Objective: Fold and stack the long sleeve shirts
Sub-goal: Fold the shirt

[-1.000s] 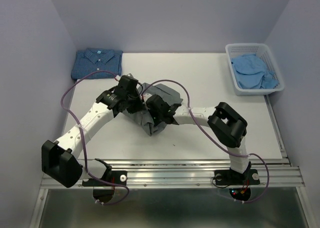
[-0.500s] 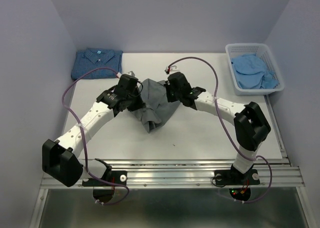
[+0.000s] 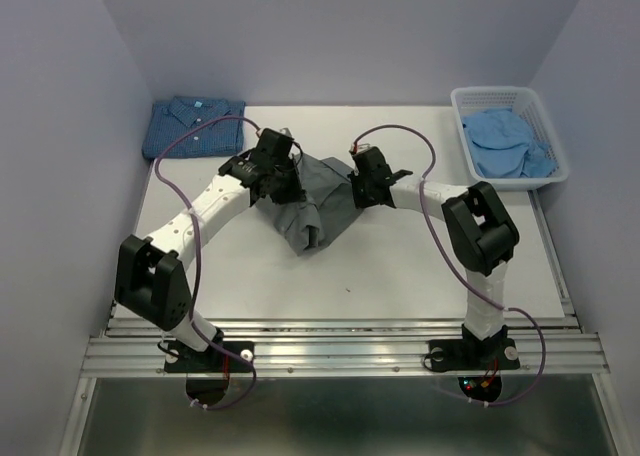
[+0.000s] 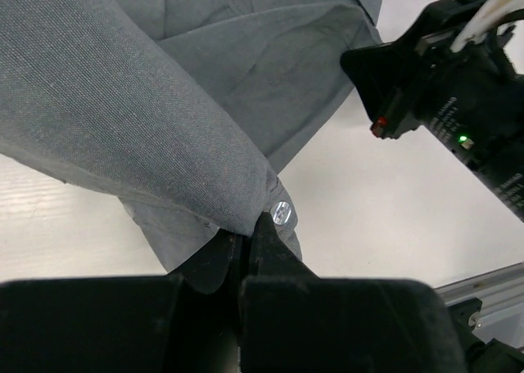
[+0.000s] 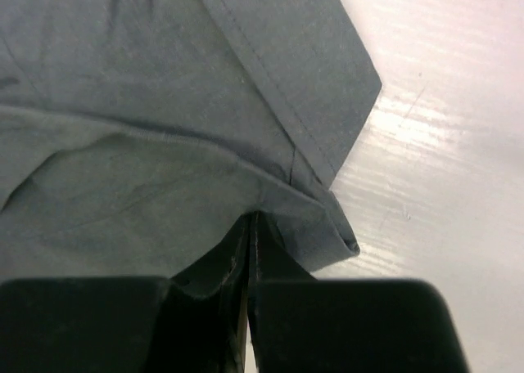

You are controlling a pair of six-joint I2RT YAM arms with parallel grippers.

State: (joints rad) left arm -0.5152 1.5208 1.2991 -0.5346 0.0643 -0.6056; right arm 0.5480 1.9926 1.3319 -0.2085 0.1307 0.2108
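The grey shirt (image 3: 315, 201) is held bunched at the middle of the bench (image 3: 400, 266), clamped by the left claw (image 4: 248, 242) and right claw (image 5: 248, 226), partway through being folded; the dark blue shirt (image 3: 195, 126) is seen folded at the far left corner.

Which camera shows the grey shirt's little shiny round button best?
Left wrist view: the little shiny round button sits close up on the grey cloth shirt. Top view: too far. Right wrist view: only cloth.
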